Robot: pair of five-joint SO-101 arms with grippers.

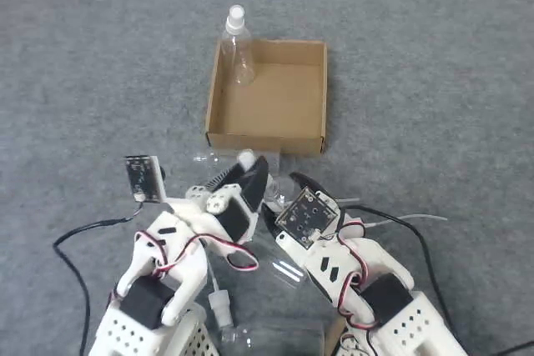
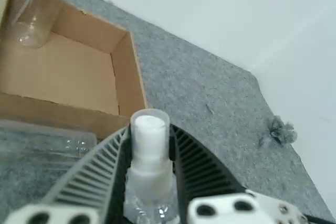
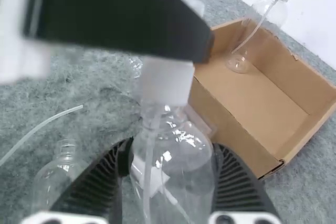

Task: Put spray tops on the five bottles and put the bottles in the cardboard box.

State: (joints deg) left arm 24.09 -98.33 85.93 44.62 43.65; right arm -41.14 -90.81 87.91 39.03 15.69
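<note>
My left gripper (image 2: 150, 132) is shut on a white spray top (image 2: 150, 150), just in front of the cardboard box (image 2: 123, 77). That spray top (image 3: 165, 82) sits on the neck of a clear bottle (image 3: 168, 166), and my right gripper (image 3: 168, 150) is shut on the bottle's body. In the high view the two grippers meet at the spray top (image 1: 247, 160), the left gripper (image 1: 250, 177) beside the right gripper (image 1: 279, 206). One bottle with a spray top (image 1: 236, 43) leans in the far left corner of the cardboard box (image 1: 267, 135).
A clear bottle (image 2: 47, 140) lies along the box's front wall. An open bottle without a top (image 3: 58, 177) and a loose dip tube (image 3: 42, 124) lie near my right gripper. Another bottle without a top and a loose spray top lie between the arm bases.
</note>
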